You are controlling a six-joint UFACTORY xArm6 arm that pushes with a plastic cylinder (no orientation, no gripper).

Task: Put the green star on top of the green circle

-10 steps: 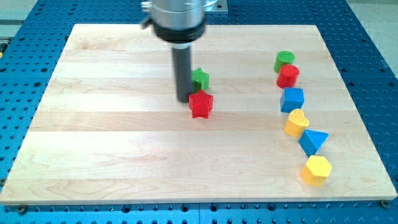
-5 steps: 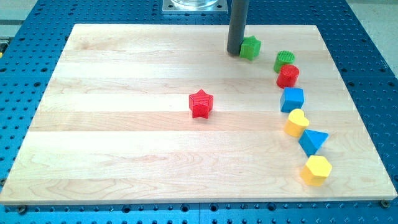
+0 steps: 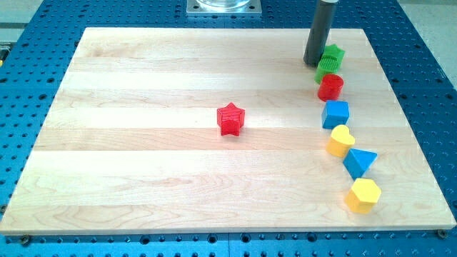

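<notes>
The green star (image 3: 333, 53) lies near the view's top right, right above the green circle (image 3: 327, 69) and touching it. My tip (image 3: 314, 63) stands just left of the green star, against its left side and at the circle's upper left. The dark rod rises from there out of the view's top.
Below the green circle runs a column of blocks: a red circle (image 3: 330, 87), a blue cube (image 3: 335, 114), a yellow heart (image 3: 340, 140), a blue triangle (image 3: 359, 162) and a yellow hexagon (image 3: 363, 195). A red star (image 3: 230, 119) sits near the board's middle.
My tip has pushed the green star from beside the red star up and then to the view's right, until it sits right above the green circle. The other blocks have not moved.
</notes>
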